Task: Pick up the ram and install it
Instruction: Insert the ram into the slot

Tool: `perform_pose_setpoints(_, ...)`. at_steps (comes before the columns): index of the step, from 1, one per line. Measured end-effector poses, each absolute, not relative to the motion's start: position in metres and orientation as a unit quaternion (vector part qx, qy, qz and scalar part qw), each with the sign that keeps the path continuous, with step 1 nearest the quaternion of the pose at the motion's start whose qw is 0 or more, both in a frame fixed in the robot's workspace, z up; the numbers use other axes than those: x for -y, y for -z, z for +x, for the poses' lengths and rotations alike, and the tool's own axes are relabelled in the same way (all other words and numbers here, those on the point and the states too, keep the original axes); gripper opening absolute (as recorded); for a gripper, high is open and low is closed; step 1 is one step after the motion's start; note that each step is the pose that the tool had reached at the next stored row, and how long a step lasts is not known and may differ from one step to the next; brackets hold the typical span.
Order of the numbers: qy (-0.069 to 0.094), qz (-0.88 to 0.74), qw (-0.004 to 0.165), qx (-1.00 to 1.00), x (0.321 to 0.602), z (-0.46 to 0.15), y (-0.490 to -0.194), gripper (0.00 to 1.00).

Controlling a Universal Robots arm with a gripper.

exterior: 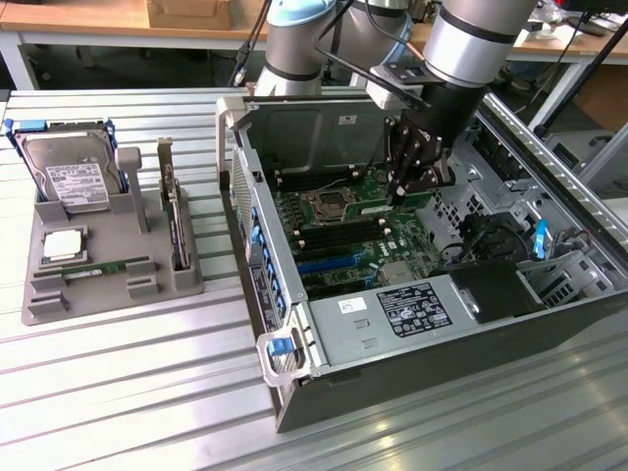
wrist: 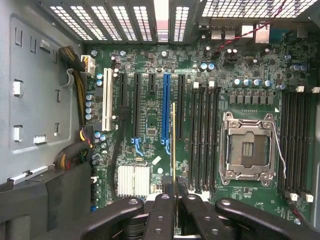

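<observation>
Exterior view: the claw [exterior: 400,186] hangs inside the open computer case [exterior: 294,343] on the desk [exterior: 118,392], just above the motherboard [exterior: 343,231], beside the CPU socket [exterior: 326,206].

Wrist view: the claw [wrist: 173,192] is closed on the ram [wrist: 173,140], seen edge-on, its long axis parallel to the memory slots [wrist: 202,135] beside the CPU socket [wrist: 248,147]. Seating it well likely needs that edge centred over one slot and pressed down evenly.

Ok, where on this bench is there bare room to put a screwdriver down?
The widest bare patch is the ribbed table on the camera side of the grey tray, beside the computer case corner. A narrow strip runs between tray and case. Inside the case is crowded: the end effector holds the ram over the motherboard.
</observation>
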State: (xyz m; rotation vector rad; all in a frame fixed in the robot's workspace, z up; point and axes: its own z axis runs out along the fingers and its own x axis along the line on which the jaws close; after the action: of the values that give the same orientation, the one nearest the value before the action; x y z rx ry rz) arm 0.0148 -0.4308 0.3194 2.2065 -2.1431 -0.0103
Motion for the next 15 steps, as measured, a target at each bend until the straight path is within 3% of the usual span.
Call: perform_pose_setpoints(15, 0.003, 0.717, 0.033, 0.696, 0.4308, 0.0148, -0.3139, 0.12)
